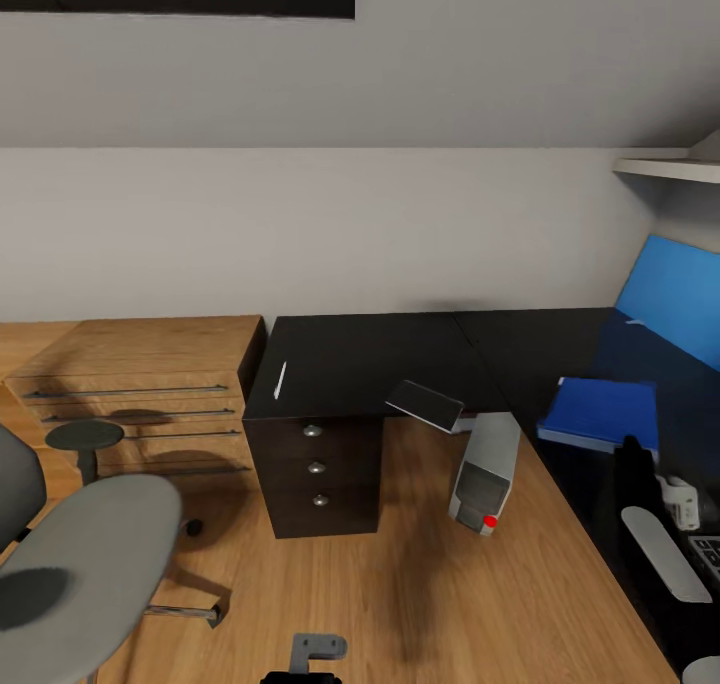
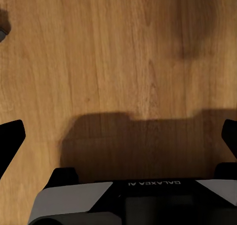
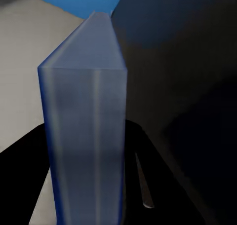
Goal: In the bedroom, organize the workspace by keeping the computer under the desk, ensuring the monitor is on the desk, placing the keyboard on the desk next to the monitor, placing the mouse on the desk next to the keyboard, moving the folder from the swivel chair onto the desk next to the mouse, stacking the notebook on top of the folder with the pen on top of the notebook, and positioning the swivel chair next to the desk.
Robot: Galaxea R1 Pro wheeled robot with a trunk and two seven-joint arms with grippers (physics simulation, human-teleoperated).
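Observation:
The black-topped desk (image 1: pixel 400 359) runs along the wall and down the right side. A blue folder (image 1: pixel 600 411) is held over the desktop on the right; I cannot tell if it touches. My right gripper (image 1: pixel 632 451) is shut on its near edge. In the right wrist view the folder (image 3: pixel 84 121) stands edge-on between the dark fingers (image 3: pixel 143 151). The white pen (image 1: pixel 280 379) lies on the desk above the drawers. The grey computer (image 1: pixel 485 474) stands on the floor at the desk's edge. The keyboard's corner (image 1: pixel 706 552) shows far right. The swivel chair (image 1: pixel 85 554) is at lower left. My left gripper (image 2: pixel 118 136) hangs open over the floor.
A dark flat slab (image 1: pixel 426 405) lies tilted by the desk's inner corner above the computer. The black drawer unit (image 1: pixel 318 469) stands beside a light wooden dresser (image 1: pixel 140 384). The blue back panel (image 1: pixel 672 304) and a white shelf (image 1: pixel 668 168) are at right. Wooden floor (image 1: pixel 400 584) lies between chair and desk.

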